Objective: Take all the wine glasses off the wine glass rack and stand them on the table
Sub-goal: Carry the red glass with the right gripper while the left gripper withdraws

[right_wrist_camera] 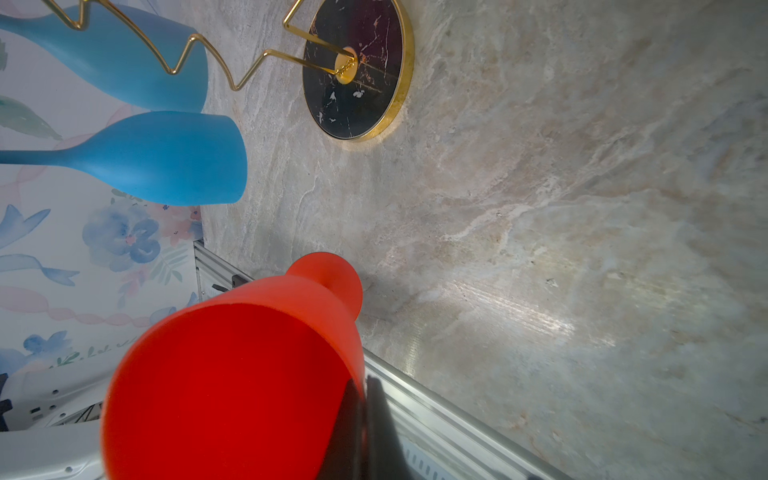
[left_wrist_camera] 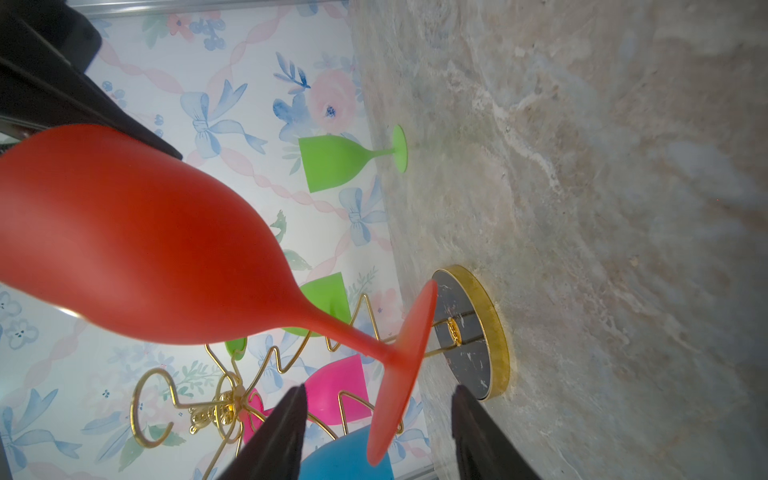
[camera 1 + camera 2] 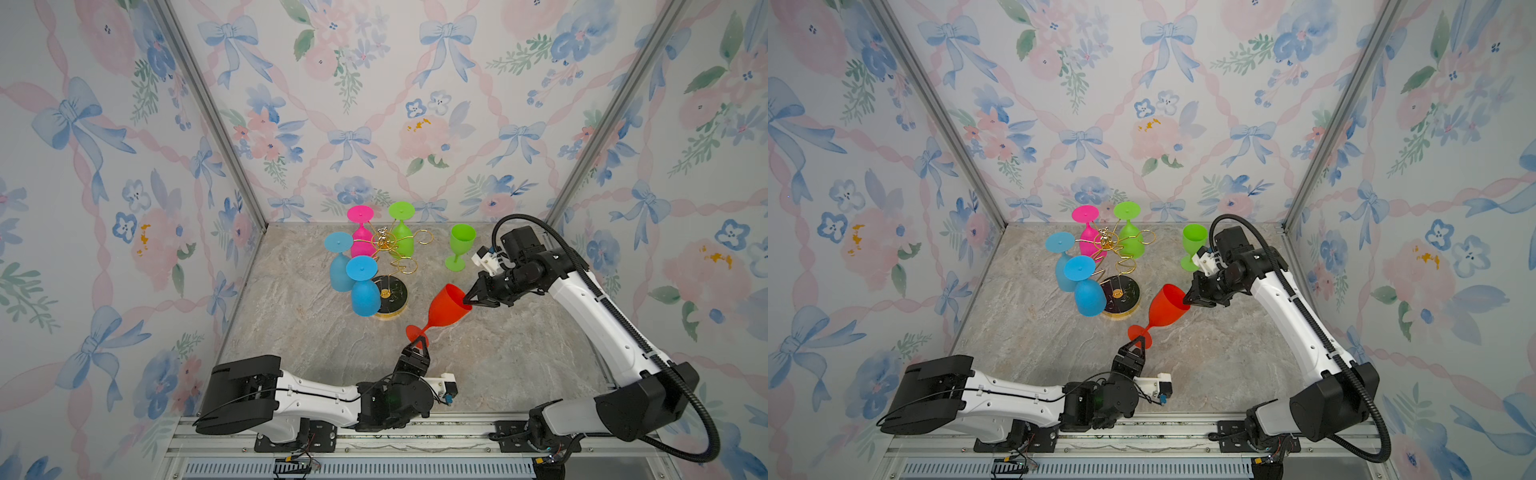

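Firmly, right gripper [image 3: 468, 301] clamps the red wine glass [image 3: 445, 311]; left gripper [image 3: 420, 341] stands parted

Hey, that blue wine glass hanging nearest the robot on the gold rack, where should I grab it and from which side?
Probably its bowl, from the robot's side. The nearer blue glass hangs upside down, foot on top of a wire arm of the rack, so the bowl hangs free toward the front with nothing before it. The stem sits in the wire, leaving jaws little room.
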Controlling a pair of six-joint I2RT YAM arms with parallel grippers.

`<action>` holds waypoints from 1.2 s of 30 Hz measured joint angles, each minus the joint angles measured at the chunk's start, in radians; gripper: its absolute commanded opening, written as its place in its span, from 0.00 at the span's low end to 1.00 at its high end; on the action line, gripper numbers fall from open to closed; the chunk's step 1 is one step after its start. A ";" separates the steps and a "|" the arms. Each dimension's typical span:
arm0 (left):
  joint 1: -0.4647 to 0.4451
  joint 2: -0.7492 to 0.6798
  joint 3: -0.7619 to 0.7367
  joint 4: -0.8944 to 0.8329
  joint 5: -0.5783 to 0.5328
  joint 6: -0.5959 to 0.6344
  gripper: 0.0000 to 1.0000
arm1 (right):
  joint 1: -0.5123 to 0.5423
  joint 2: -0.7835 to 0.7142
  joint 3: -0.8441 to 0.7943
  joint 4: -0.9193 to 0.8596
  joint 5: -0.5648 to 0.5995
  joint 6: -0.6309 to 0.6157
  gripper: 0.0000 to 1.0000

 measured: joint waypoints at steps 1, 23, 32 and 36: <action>-0.001 -0.010 0.000 0.000 0.009 -0.017 0.64 | -0.005 -0.006 0.000 0.005 0.007 0.000 0.00; -0.002 -0.355 0.131 -0.331 0.202 -0.838 0.89 | -0.110 -0.085 -0.003 0.069 0.421 -0.081 0.00; 0.057 -0.644 0.022 -0.433 0.202 -1.127 0.92 | -0.150 0.004 0.061 0.082 0.577 -0.125 0.00; 0.137 -0.712 0.020 -0.489 0.216 -1.209 0.92 | -0.154 0.073 0.106 0.085 0.669 -0.135 0.00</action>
